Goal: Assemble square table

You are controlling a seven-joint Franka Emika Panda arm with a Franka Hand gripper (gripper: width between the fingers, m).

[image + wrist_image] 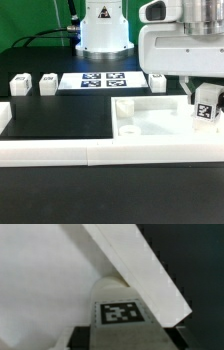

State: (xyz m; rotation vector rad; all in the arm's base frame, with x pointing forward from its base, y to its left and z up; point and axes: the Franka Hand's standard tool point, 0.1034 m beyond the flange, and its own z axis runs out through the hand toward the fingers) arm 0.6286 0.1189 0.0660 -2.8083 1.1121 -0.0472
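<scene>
The square table's white slab [160, 125] lies at the exterior view's right, with a round socket [128, 129] at its near corner. My gripper [206, 100] hangs over the slab's right part, shut on a short white tagged leg [207, 106]. In the wrist view that leg [120, 303] runs between my black fingers [82, 334], its tag facing the camera, with the slab [40, 274] and its thick edge [140, 269] behind it. Three more legs lie on the black mat: two [20, 84] [48, 82] at the left, one [158, 82] behind the slab.
The marker board [100, 80] lies at the back centre, in front of the arm's white base [103, 30]. A long white rail [100, 152] runs along the front, and another piece [5, 115] sits at the left.
</scene>
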